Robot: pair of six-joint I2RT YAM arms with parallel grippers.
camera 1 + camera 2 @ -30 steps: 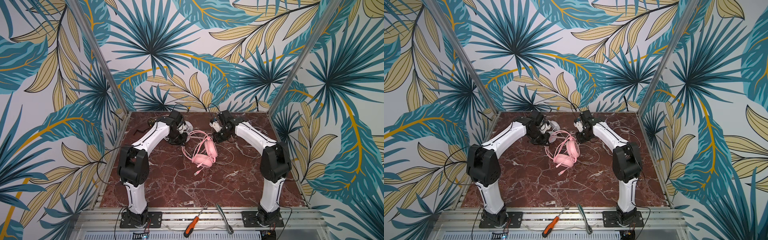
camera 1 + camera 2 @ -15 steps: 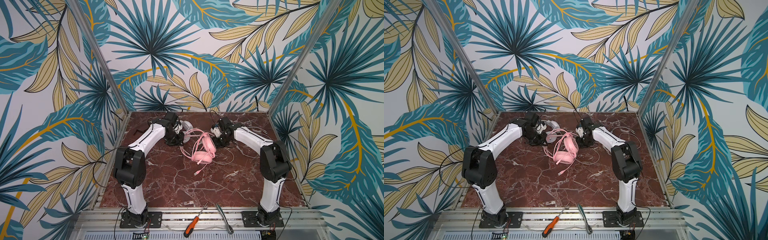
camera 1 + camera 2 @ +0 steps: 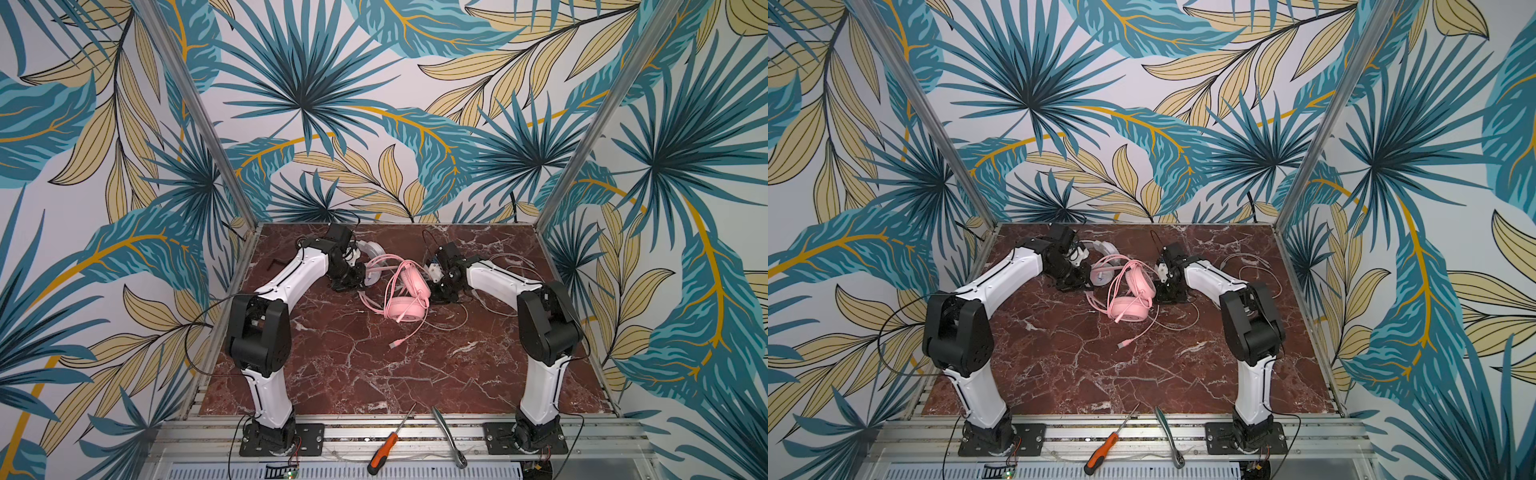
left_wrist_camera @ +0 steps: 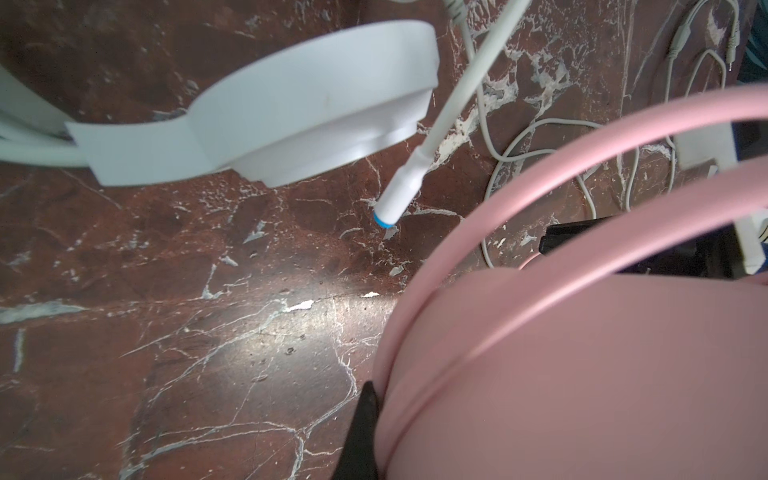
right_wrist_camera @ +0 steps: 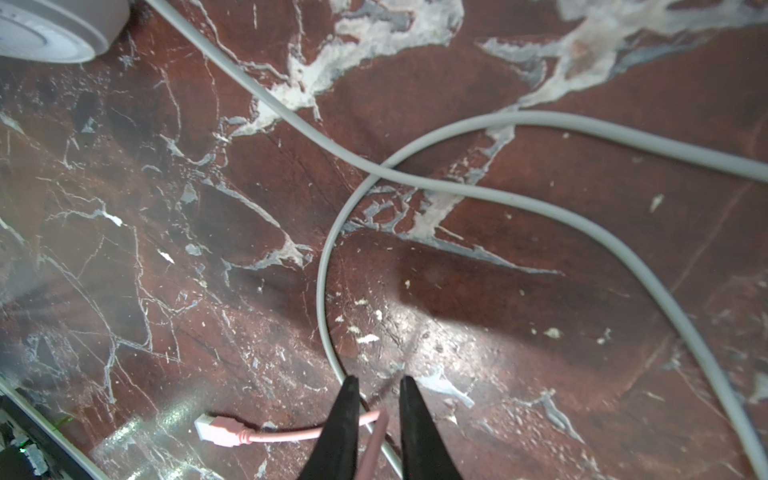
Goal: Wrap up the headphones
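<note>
The pink headphones [image 3: 407,309] [image 3: 1129,309] lie mid-table, one cup flat and one on edge. My left gripper [image 3: 353,280] [image 4: 374,399] is shut on them: one black finger [image 4: 365,415] presses on the pink body [image 4: 582,374], which hides the other finger. The white headphones [image 3: 372,249] [image 4: 316,104] sit just behind the left gripper. My right gripper [image 3: 442,291] [image 5: 376,390] is low over the table to the right of the pink cups, shut on the thin pink cable [image 5: 291,434]. The cable's plug [image 5: 216,430] [image 3: 392,344] lies loose.
The white headset's grey cable [image 5: 415,178] loops over the marble [image 3: 353,374] around and under the right gripper and spreads to the back right [image 3: 498,266]. An orange screwdriver [image 3: 384,451] and a metal wrench [image 3: 449,436] lie on the front rail. Patterned walls close three sides.
My right gripper has come down and forward to the table beside the pink cups. The left arm's elbow has swung a little to the left, its gripper staying on the pink headphones.
</note>
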